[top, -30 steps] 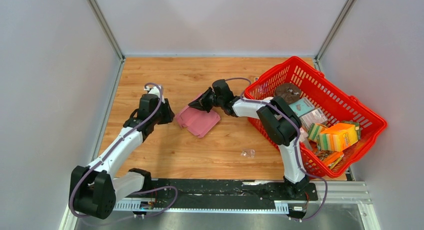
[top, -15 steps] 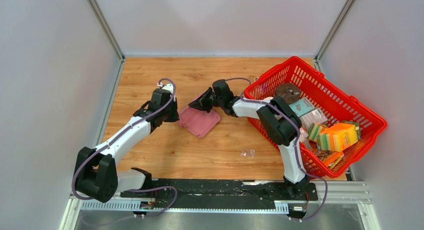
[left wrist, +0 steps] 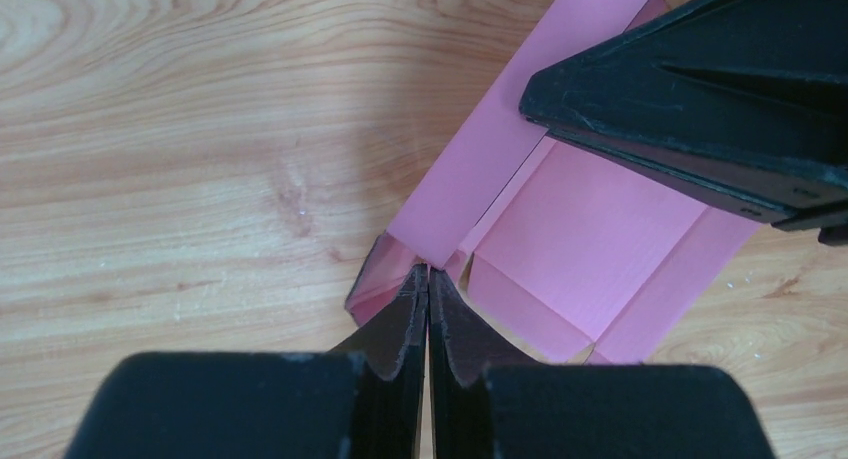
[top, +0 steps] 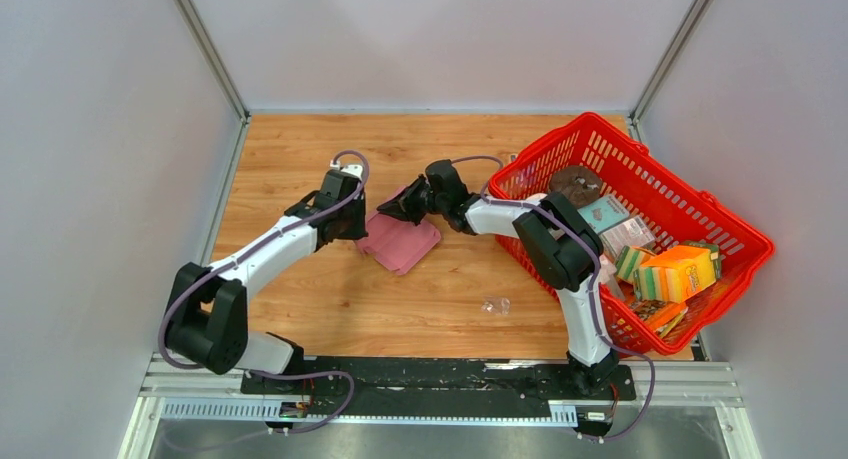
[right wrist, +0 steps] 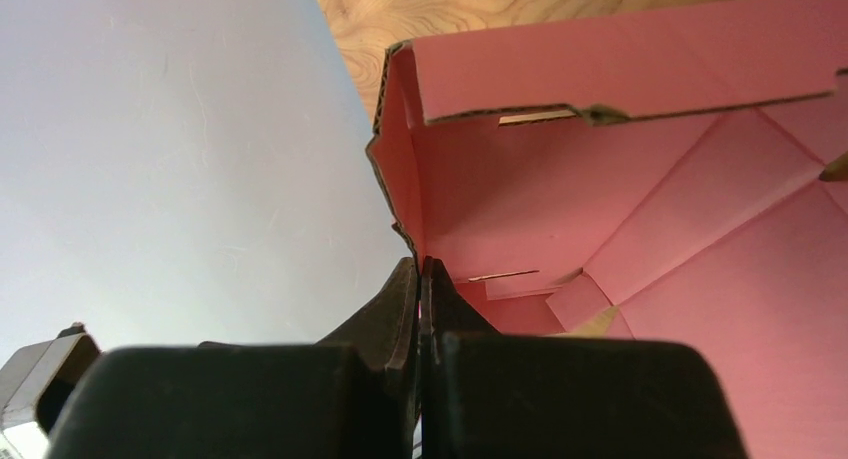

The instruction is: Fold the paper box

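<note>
Pink card of the paper box (top: 402, 243) lay on the table (top: 290, 149), its far edge clamped in the right gripper (top: 393, 208). The left gripper (top: 355, 226) had been brought in and shut on the box's left edge, seemingly a corner flap, so folding could be started.

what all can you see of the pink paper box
The paper box is a thin pink card blank with creases, die-cut flaps and a fluted raw edge. It is partly folded: most lies flat on the wooden table, while its far side wall stands raised. It sits mid-table, left of the red basket and apart from it. The left end effector pinches a small corner flap on its left edge; the right end effector is shut on the raised wall's edge.
</note>
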Tool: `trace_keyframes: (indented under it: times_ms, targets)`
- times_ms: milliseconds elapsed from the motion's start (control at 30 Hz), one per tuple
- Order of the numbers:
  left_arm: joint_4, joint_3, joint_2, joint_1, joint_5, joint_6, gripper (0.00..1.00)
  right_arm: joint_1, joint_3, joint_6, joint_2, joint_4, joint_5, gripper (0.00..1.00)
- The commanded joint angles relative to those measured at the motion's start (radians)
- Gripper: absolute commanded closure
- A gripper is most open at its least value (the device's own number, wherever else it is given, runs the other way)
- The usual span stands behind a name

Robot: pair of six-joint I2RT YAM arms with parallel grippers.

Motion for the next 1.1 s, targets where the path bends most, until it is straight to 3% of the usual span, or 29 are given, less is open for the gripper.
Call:
trace_keyframes:
  times_ms: [0,200,467,567,600,700,733,833,1067]
  targets:
    - [0.042,0.069,0.063,-0.007,0.016,0.001,0.93,0.005,-0.033,0.072,-0.007,0.053,-0.001,1.00]
    - [0.100,0.049,0.039,-0.011,0.021,0.001,0.91,0.002,-0.050,0.095,-0.005,0.091,-0.008,1.00]
    - [0.071,-0.181,-0.292,-0.007,-0.088,-0.019,0.77,-0.007,-0.073,0.049,-0.012,0.086,-0.010,1.00]
    - [0.011,-0.230,-0.357,0.059,-0.048,-0.074,0.71,-0.012,-0.077,0.040,-0.022,0.083,-0.005,1.00]
    - [0.007,-0.238,-0.360,0.085,-0.028,-0.091,0.71,-0.012,-0.081,0.041,-0.024,0.085,-0.005,1.00]
    - [0.013,-0.238,-0.313,0.121,0.018,-0.129,0.50,-0.012,-0.085,0.052,-0.022,0.105,-0.010,1.00]
    - [0.016,-0.221,-0.261,0.121,0.030,-0.131,0.48,-0.012,-0.085,0.056,-0.021,0.109,-0.011,1.00]
    - [0.019,-0.184,-0.159,0.121,0.071,-0.115,0.46,-0.012,-0.091,0.058,-0.021,0.111,-0.013,1.00]
    - [0.227,-0.206,-0.061,0.109,0.173,-0.089,0.50,-0.012,-0.090,0.058,-0.022,0.111,-0.013,1.00]
